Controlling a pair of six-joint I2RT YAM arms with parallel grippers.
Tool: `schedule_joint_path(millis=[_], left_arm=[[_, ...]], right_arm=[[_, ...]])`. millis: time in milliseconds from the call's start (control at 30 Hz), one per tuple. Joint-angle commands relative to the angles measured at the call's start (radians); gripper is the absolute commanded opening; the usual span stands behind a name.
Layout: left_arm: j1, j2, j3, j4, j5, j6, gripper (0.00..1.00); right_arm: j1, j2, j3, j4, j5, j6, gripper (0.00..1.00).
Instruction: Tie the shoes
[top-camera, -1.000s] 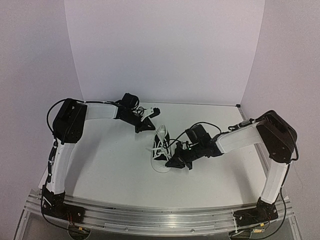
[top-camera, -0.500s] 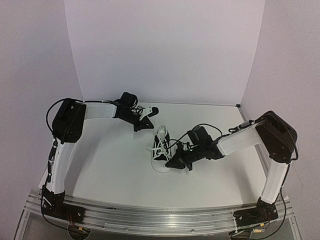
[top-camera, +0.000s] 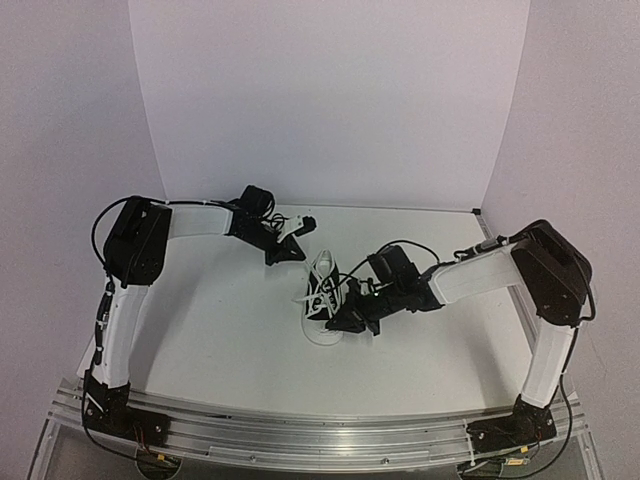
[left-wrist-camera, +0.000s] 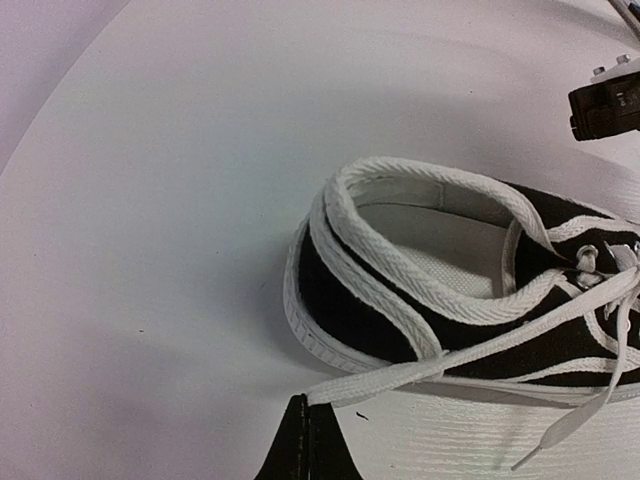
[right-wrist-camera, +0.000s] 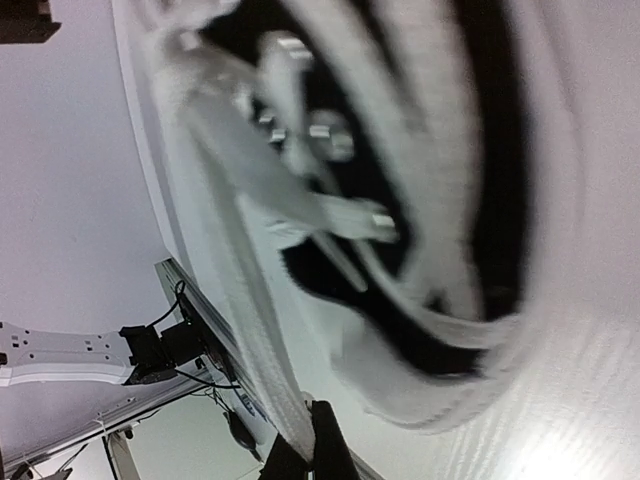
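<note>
Top view: left hand (top-camera: 292, 248) pulled slightly back-left versus a second ago. Right hand (top-camera: 345, 320) edged in, now against right side of sneaker (top-camera: 322, 300), mid-bench (top-camera: 220, 330).

Left wrist: left hand (left-wrist-camera: 306, 420) pinched shut on lace (left-wrist-camera: 400, 372); strand runs nearly straight to eyelets. Sneaker upright, heel nearest.

Right wrist: right hand (right-wrist-camera: 315, 435) shut on second lace (right-wrist-camera: 250, 340); sneaker close, blurred.

Judgement: slack being drawn out; bow already tied.
</note>
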Motion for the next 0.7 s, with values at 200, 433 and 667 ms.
schedule_joint_path(millis=[200, 433, 667], left_arm=[[0.009, -0.131, 0.022, -0.162, 0.073, -0.081, 0.00], [0.009, -0.139, -0.010, -0.201, 0.082, -0.083, 0.00], [0.008, -0.142, -0.041, -0.207, 0.084, -0.084, 0.02]], right_arm=[[0.059, 0.079, 0.311, -0.060, 0.009, -0.062, 0.00], [0.059, 0.177, 0.414, -0.060, 0.041, -0.040, 0.33], [0.060, 0.154, 0.502, -0.179, 0.058, -0.151, 0.80]])
